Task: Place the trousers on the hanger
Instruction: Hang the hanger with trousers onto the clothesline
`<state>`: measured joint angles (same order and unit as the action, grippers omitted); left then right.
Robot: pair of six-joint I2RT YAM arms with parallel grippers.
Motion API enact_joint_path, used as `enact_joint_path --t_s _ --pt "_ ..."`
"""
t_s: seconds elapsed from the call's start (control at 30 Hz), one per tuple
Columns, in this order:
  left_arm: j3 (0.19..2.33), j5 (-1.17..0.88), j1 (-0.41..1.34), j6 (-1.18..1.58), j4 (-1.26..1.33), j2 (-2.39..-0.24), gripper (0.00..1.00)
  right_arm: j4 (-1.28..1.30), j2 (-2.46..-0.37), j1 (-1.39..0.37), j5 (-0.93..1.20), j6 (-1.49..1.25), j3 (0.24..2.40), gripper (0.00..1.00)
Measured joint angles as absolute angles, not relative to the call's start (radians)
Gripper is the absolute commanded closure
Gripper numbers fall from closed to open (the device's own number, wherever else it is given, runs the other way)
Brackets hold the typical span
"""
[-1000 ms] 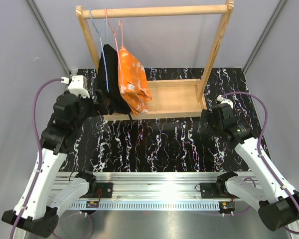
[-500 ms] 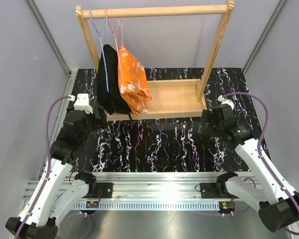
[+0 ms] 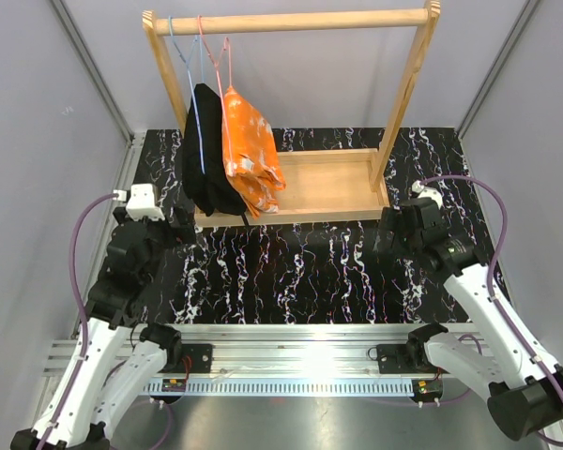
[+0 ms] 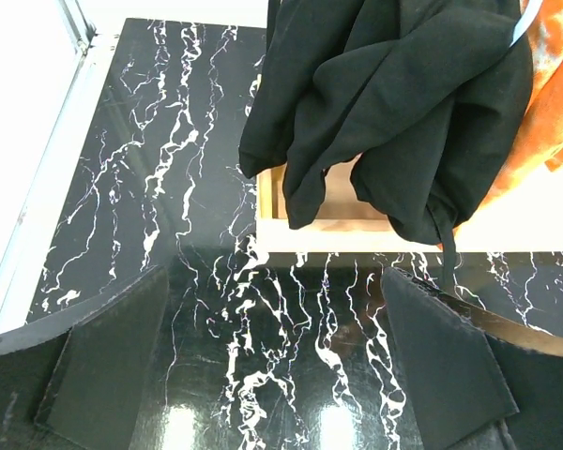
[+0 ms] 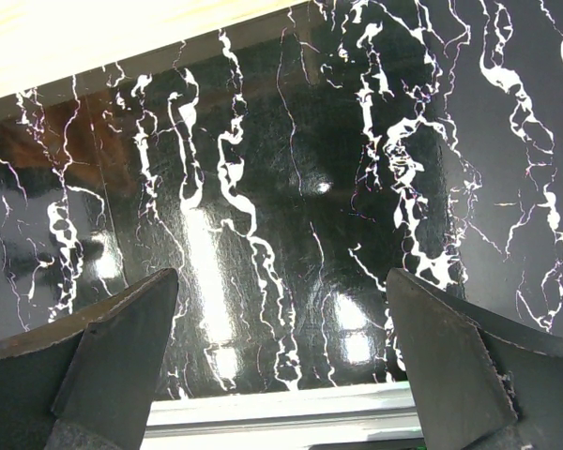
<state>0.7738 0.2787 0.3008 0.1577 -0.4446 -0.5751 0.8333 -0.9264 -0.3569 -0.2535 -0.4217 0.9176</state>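
Withdrawal of the left arm is the one change to register. Over the last second the left gripper point(image 4: 274, 309) has backed away from the wooden clothes rack point(image 3: 291, 21) toward the near left of the black white-veined marble table point(image 3: 291, 272). It now stands clear of the black garment point(image 4: 385, 103) it was close against. Note that its jaws are spread fully wide and hold nothing; only tabletop shows between them. The right gripper point(image 5: 281, 309) has barely shifted. Its jaws are likewise fully apart and empty, poised over bare marble near the front right corner of the rack's base. Check the bright orange cloth trousers with white blotches point(image 3: 249, 155): they hang folded over the thin pink wire hanger point(image 3: 209, 56), whose hook sits on the rack's top rail. They are just beside the black garment, which is on the thin light-blue wire hanger point(image 3: 198, 122). Neither garment has moved during the retreat. Treat this as evidence that the placement is done: the trousers are on the hanger unsupported, and the left arm appears to be returning to rest. Intervene only if the trousers start to slip.
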Motion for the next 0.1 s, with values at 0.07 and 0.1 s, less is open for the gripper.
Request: enact_joint_path --t_s 0.07,0.1 --pt "0.774 0.280 0.301 0.158 -0.445 -0.576 0.01 0.833 -0.925 -0.357 -0.253 -0.422 0.916 0.00" --pt "0.774 0.280 0.301 0.158 -0.445 -0.576 0.01 0.834 -0.925 -0.357 -0.253 -0.422 0.915 0.00"
